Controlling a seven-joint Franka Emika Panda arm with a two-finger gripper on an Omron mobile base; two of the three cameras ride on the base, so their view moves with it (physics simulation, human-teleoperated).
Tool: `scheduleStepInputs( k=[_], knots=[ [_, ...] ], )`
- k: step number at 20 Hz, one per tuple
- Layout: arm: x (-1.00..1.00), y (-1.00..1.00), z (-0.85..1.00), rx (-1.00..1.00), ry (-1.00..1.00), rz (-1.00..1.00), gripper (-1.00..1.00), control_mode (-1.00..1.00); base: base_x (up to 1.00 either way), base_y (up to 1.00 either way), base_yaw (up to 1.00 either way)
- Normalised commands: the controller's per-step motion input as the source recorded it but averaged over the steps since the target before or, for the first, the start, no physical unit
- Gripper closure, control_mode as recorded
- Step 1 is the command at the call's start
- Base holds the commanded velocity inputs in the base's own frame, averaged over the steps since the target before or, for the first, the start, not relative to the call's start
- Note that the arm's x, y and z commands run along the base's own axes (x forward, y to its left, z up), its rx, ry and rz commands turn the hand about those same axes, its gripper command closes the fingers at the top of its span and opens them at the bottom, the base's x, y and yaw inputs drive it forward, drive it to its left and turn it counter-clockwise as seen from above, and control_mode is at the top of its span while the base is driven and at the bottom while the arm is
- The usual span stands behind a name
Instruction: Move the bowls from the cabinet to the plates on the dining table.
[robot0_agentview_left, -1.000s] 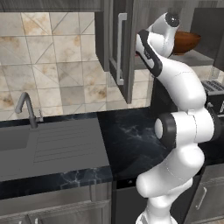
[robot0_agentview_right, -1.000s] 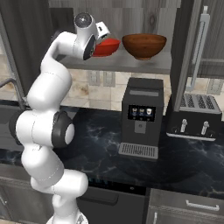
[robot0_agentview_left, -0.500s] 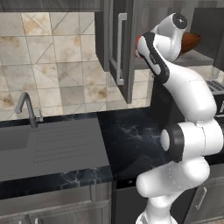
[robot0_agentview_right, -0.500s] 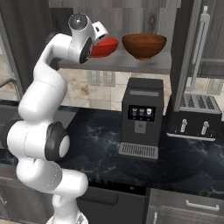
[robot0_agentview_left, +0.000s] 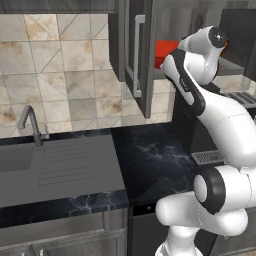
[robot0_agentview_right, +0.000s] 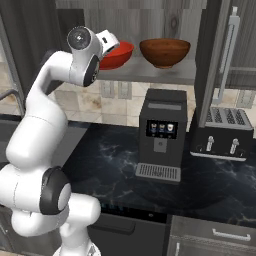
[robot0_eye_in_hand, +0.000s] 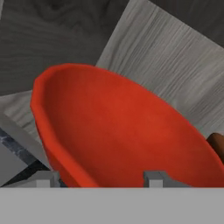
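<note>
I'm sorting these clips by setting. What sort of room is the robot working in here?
A home-style kitchen, rendered. A sink with a faucet is set in a black marble counter, a coffee machine and toaster stand on it, and bowls sit on a shelf in an open wall cabinet.

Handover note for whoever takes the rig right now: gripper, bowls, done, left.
Gripper: open, tips either side of the red bowl's near rim, not gripping it.
Both bowls on the cabinet shelf; brown bowl to the red one's right, apart from it.
Done: arm raised to the shelf, red bowl shifted a little on it.
Left: close on the red bowl, take it to a plate on the dining table, then the brown one.
</note>
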Motion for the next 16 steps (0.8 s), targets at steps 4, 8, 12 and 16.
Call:
scheduleStepInputs(
  k=[4, 8, 12, 16],
  knots=[
    [-0.43, 0.0, 0.0, 0.0, -0.04, 0.0, 1.0, -1.0, 0.0, 0.0, 0.0],
    [-0.4, -0.01, 0.08, 0.0, -0.01, 0.0, 1.0, -1.0, 0.0, 0.0, 0.0],
    [-0.33, -0.04, 0.2, 0.0, 0.0, 0.0, 1.0, -1.0, 0.0, 0.0, 0.0],
    [-0.29, -0.06, 0.35, 0.02, 0.02, 0.0, 1.0, -1.0, 0.0, 0.0, 0.0]
  ],
)
